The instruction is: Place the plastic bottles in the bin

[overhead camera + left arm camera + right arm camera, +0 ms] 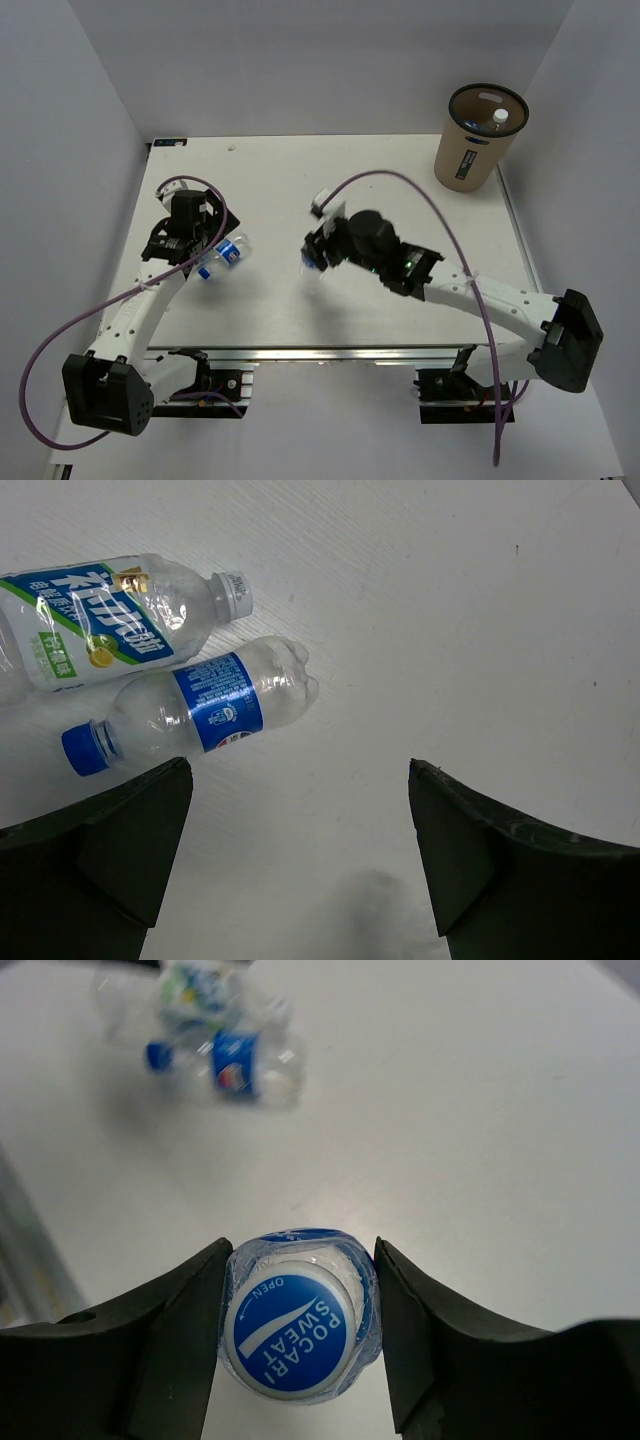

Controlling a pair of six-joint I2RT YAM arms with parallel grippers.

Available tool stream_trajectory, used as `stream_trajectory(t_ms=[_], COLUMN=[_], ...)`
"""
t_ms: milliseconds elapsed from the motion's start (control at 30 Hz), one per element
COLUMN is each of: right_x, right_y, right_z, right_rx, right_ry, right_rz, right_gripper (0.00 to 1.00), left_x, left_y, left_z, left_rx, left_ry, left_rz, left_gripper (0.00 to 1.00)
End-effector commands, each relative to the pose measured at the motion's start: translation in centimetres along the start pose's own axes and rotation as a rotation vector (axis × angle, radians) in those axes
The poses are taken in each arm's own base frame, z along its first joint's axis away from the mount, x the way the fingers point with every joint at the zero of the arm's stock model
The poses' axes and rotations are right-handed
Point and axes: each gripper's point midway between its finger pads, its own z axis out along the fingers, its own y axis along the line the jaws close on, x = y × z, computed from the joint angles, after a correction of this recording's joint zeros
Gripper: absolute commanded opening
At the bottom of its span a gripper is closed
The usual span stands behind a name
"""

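Right wrist view: right gripper [300, 1290] pinching the Pocari Sweat bottle [290, 1332] mid-table. Left gripper [298, 780] spread wide, two lying bottles [215, 702] just beside. Bin [470, 155] far right corner, looks like a white-capped bottle [498, 117] inside.

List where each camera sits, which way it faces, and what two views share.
Top external: above and behind the robot, looking down on the table, both arms and the bin.
Left wrist: on the left arm, looking down past the open left gripper at two lying bottles.
Right wrist: on the right arm, looking along the right gripper, closed on the Pocari Sweat bottle.
Shared: both wrist views show those two lying bottles.
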Motion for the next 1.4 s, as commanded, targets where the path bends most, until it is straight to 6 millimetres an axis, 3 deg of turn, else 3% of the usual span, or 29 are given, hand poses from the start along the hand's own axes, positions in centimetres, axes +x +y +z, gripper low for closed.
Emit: stream_trajectory(t_ms=[0, 33, 67, 133, 167, 300, 333, 367, 400, 433, 533, 567, 633, 667, 700, 733, 900, 1000, 1067, 1100, 1133, 1233, 1367], right_x=[-9.5, -10.8, -13.5, -15.7, -17.9, -19.8, -19.7, -18.0, -20.0, -19.0, -19.3, -17.1, -17.4, -15.9, -15.6, -14.9, -9.2, -6.4, -4.9, -4.7, -4.5, -5.2, -8.3], right_y=[-10.1, -12.4, -17.0, -22.4, -25.8, -34.9, -36.5, -39.8, -40.7, -42.9, -47.5, -49.5, -51.7, -53.4, -54.1, -55.5, -58.6, -59.3, -59.7, -59.7, -59.6, -59.3, -57.9], right_z=[-3.9, -4.9, -7.4, -10.5, -13.5, -18.5, -19.1, -19.3, -20.4, -21.3, -21.8, -20.5, -22.2, -21.4, -21.2, -22.4, -19.5, -18.4, -17.8, -17.7, -17.6, -17.6, -18.7], right_rx=[0.331, 0.385, 0.499, 0.696, 0.811, 1.138, 1.175, 1.228, 1.225, 1.255, 1.277, 1.288, 1.337, 1.348, 1.334, 1.343, 1.221, 1.195, 1.184, 1.179, 1.176, 1.153, 1.114], right_ry=[-0.228, -0.263, -0.332, -0.403, -0.462, -0.47, -0.453, -0.406, -0.451, -0.422, -0.441, -0.377, -0.401, -0.377, -0.387, -0.388, -0.348, -0.3, -0.27, -0.264, -0.254, -0.26, -0.294], right_rz=[0.067, 0.091, 0.111, 0.136, 0.131, 0.107, 0.105, 0.12, 0.119, 0.134, 0.143, 0.16, 0.153, 0.162, 0.169, 0.168, 0.305, 0.337, 0.355, 0.359, 0.365, 0.354, 0.316], right_gripper=[0.24, 0.24, 0.23, 0.22, 0.22, 0.22, 0.22, 0.22, 0.22, 0.22, 0.21, 0.21, 0.21, 0.21, 0.21, 0.22, 0.24, 0.35, 0.53, 0.64, 0.85, 0.89, 0.89], left_x=[-0.8, -1.2, -1.3, -1.9, -1.9, -2.6, -2.9, -3.1, -2.9, -2.9, -2.8, -2.8, -2.8, -2.8, -2.7, -2.7, -3.1, -3.1, -3.0, -3.1, -2.9, -2.7, -2.3], left_y=[-0.7, -1.0, -1.1, -1.7, -1.7, -2.7, -3.1, -3.4, -3.3, -3.4, -3.5, -3.5, -3.4, -3.4, -3.3, -3.4, -3.5, -3.6, -3.5, -3.5, -3.3, -3.0, -2.1], left_z=[0.3, 0.4, 0.7, 0.9, 1.3, 2.5, 2.8, 3.0, 3.7, 4.0, 5.2, 5.5, 6.1, 6.2, 6.4, 6.4, 6.5, 6.6, 6.6, 6.7, 6.7, 6.6, 6.3], left_rx=[0.017, 0.025, 0.025, 0.038, 0.032, 0.042, 0.052, 0.056, 0.046, 0.043, 0.022, 0.013, -0.001, -0.005, -0.009, -0.006, -0.007, -0.009, -0.014, -0.017, -0.026, -0.038, -0.077], left_ry=[-0.022, -0.035, -0.037, -0.055, -0.053, -0.06, -0.069, -0.073, -0.064, -0.065, -0.044, -0.039, -0.036, -0.034, -0.032, -0.033, -0.046, -0.037, -0.031, -0.032, -0.025, -0.013, 0.0], left_rz=[0.015, 0.014, 0.02, 0.02, 0.026, 0.045, 0.043, 0.052, 0.057, 0.06, 0.091, 0.101, 0.11, 0.112, 0.114, 0.12, 0.124, 0.139, 0.143, 0.143, 0.142, 0.14, 0.129], left_gripper=[0.98, 0.98, 0.98, 0.98, 0.98, 0.98, 0.98, 0.98, 0.98, 0.98, 0.98, 0.98, 0.98, 0.98, 0.98, 0.98, 0.98, 0.98, 0.98, 0.98, 0.98, 0.98, 0.98])
